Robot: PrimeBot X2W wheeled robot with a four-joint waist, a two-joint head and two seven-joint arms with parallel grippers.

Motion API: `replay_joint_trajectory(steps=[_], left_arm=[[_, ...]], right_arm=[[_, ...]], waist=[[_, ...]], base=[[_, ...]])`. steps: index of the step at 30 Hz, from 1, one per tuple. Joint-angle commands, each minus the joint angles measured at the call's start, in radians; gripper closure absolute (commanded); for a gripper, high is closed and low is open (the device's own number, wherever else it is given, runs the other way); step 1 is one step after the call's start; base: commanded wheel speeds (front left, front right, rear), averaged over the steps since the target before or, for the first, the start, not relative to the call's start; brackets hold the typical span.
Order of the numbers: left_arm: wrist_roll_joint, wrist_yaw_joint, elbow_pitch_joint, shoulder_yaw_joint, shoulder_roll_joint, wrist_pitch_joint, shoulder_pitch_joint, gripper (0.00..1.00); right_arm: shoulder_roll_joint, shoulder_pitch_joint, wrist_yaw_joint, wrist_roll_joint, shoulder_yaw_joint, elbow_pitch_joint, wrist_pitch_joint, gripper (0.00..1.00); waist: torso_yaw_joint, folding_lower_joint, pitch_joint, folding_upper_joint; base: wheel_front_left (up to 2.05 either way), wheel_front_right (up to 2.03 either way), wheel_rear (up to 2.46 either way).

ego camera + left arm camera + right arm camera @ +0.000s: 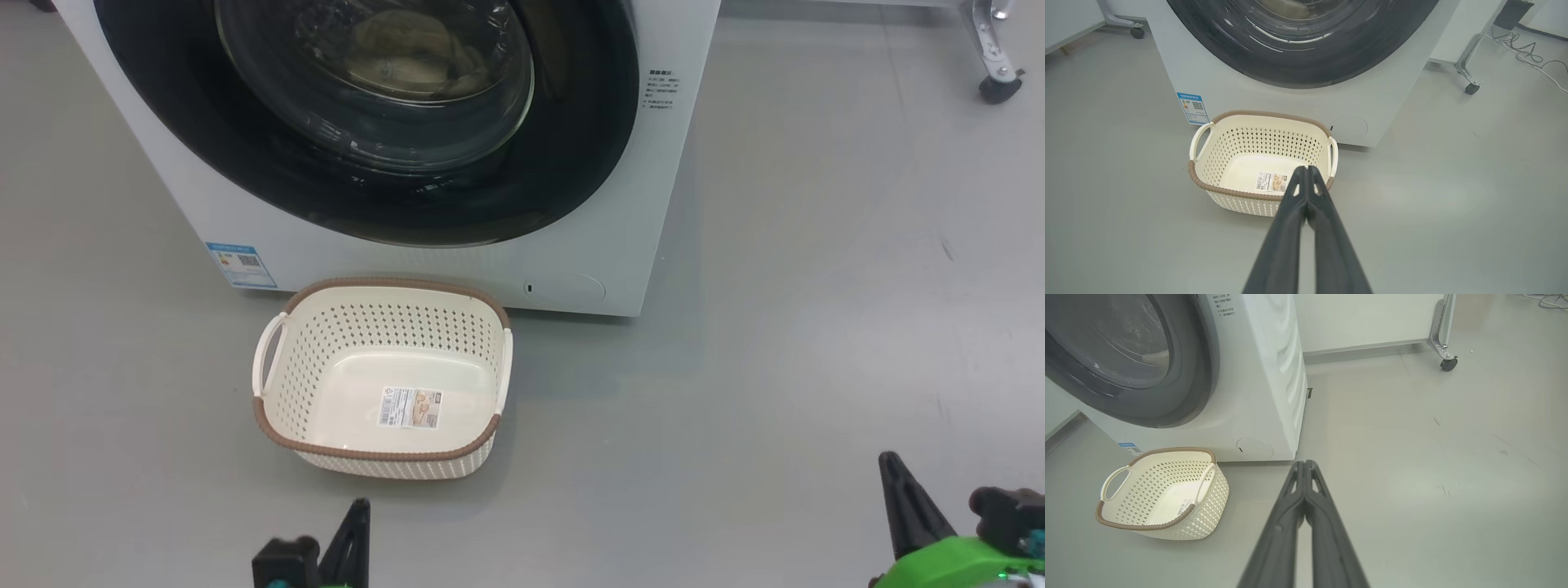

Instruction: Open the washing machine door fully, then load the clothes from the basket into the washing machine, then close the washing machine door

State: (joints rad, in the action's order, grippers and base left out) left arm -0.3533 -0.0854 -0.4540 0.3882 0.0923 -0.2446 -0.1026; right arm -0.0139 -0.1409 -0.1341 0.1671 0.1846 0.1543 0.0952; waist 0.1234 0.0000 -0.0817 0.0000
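Observation:
The white washing machine (424, 273) stands ahead on the floor. The washing machine door (584, 155), with its glossy black rim and glass bowl, lies flat against the front. Behind the glass I make out a pale cloth mass, the clothes (404, 49). The cream basket (384, 287) sits in front of the machine and holds nothing but its label sticker (412, 407). My left gripper (359, 506) is shut just before the basket's near rim (1229, 191), its fingertips (1307, 168) pressed together. My right gripper (890, 461) hangs far to the right, shut and holding nothing (1304, 462).
A blue sticker (241, 265) marks the machine's lower front, and a round service flap (563, 287) sits at its lower right. Wheeled frame legs (998, 82) stand behind to the right. Cables (1527, 51) lie on the floor. Grey floor stretches wide to the right of the basket.

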Motion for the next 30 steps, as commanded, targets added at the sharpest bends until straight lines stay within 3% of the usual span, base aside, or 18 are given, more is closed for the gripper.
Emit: replay_joint_trajectory(steps=[1,8,30], left_arm=[[-0.001,0.000,-0.018,0.004,-0.002,0.000,0.018,1.00],[-0.019,0.003,-0.092,0.000,-0.011,0.005,0.082,1.00],[-0.243,0.041,-0.038,-0.085,-0.013,0.064,0.067,1.00]], right_arm=[[0.001,-0.004,0.000,0.001,-0.003,0.025,0.000,1.00],[0.001,-0.017,0.000,0.021,-0.014,0.119,-0.003,1.00],[-0.006,0.030,0.001,0.274,-0.024,0.114,-0.040,1.00]], waist=[[0.000,0.0000,0.000,0.0000],[-0.002,0.0000,0.001,0.0000],[-0.024,0.0000,0.015,0.0000]], base=[[0.00,0.00,0.00],[0.00,0.00,0.00],[0.00,0.00,0.00]])
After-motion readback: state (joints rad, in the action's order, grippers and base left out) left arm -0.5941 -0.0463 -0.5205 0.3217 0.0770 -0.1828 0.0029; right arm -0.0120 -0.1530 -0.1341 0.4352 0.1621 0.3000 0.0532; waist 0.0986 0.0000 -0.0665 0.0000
